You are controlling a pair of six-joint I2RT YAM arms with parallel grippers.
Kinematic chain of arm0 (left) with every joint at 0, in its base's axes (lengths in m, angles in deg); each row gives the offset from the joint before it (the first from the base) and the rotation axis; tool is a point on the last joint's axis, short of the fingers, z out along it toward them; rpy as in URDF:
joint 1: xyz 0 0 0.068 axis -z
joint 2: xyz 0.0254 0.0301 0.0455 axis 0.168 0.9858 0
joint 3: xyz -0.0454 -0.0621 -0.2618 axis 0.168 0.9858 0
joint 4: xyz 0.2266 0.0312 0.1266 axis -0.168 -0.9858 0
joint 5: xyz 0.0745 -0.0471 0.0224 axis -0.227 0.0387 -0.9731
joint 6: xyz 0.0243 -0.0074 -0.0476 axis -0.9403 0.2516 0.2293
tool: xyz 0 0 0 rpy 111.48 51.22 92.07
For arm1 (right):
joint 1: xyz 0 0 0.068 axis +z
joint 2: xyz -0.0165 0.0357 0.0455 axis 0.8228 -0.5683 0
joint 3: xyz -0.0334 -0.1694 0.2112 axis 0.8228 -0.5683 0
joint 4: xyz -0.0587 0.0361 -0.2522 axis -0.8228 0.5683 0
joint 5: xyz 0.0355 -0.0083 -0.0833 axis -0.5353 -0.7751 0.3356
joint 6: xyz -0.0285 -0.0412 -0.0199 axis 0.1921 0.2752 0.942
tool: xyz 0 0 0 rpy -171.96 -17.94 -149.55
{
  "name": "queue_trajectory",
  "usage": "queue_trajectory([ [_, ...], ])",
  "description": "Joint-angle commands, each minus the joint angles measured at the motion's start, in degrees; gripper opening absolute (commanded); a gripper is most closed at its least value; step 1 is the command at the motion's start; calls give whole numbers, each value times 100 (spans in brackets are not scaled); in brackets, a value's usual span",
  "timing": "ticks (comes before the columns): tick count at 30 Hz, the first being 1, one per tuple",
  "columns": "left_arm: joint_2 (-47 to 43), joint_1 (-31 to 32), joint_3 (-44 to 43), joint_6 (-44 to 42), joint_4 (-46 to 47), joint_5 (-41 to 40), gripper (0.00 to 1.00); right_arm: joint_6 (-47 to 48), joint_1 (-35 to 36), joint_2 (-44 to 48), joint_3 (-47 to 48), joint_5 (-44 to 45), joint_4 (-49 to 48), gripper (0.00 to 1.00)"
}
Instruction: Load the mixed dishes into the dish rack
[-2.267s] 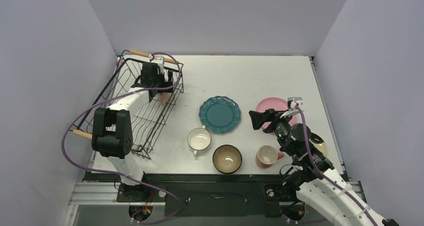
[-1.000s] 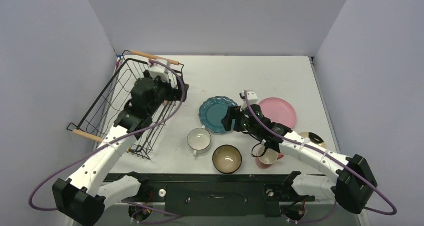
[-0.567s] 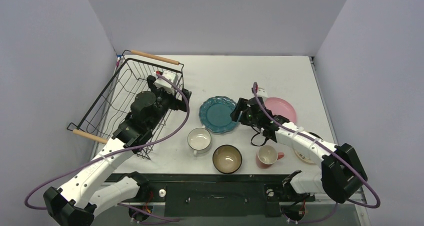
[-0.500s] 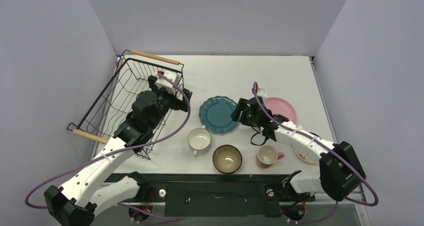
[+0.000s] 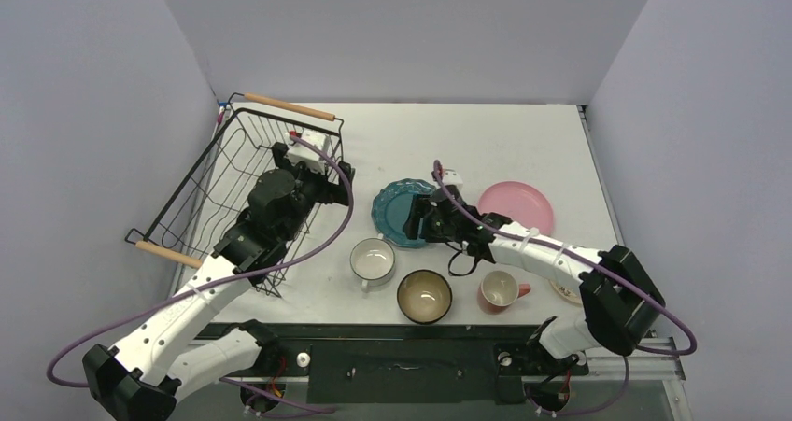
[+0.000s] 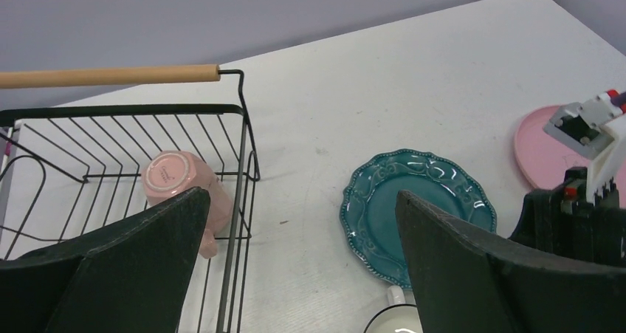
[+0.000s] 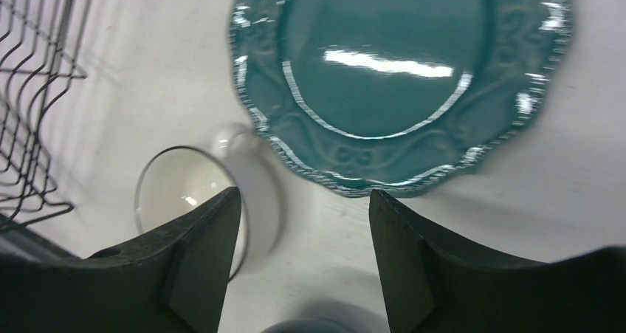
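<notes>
The black wire dish rack [image 5: 201, 183] stands at the left, with one pink mug [image 6: 177, 179] lying inside it. My left gripper [image 5: 334, 180] is open and empty, just above the rack's right edge. The teal scalloped plate [image 5: 394, 212] lies mid-table. My right gripper [image 5: 417, 221] is open and empty, low over the plate's near right rim, which shows in the right wrist view [image 7: 399, 82]. The white mug [image 5: 372, 259], the dark bowl [image 5: 424, 296] and the second pink mug [image 5: 498, 290] sit near the front. The pink plate [image 5: 516, 206] lies to the right.
The cream plate [image 5: 566, 293] is mostly hidden under my right arm. The rack's wooden handles [image 5: 288, 107] stick out at its far and near ends. Grey walls close in the table on three sides. The white mug [image 7: 184, 193] sits close beside my right gripper's left finger.
My right gripper has swung left from beside the pink plate to the teal plate's near rim. My left gripper, earlier inside the rack, now hovers at its right edge, still moving.
</notes>
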Motion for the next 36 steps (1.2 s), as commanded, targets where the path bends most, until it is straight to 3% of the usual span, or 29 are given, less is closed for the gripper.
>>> queue_trajectory([
  [1,-283,4,-43,114,147,-795,96,96,561,-325,485,158,-346,60],
  [7,-434,-6,61,89,290,-1197,97,7,1115,-889,893,610,-106,54],
  [22,-384,-33,53,130,267,-1158,96,113,1984,-1725,1729,2193,1286,36],
  [36,-419,-42,54,200,250,-1149,96,-287,2405,-2234,2058,2771,1476,25],
])
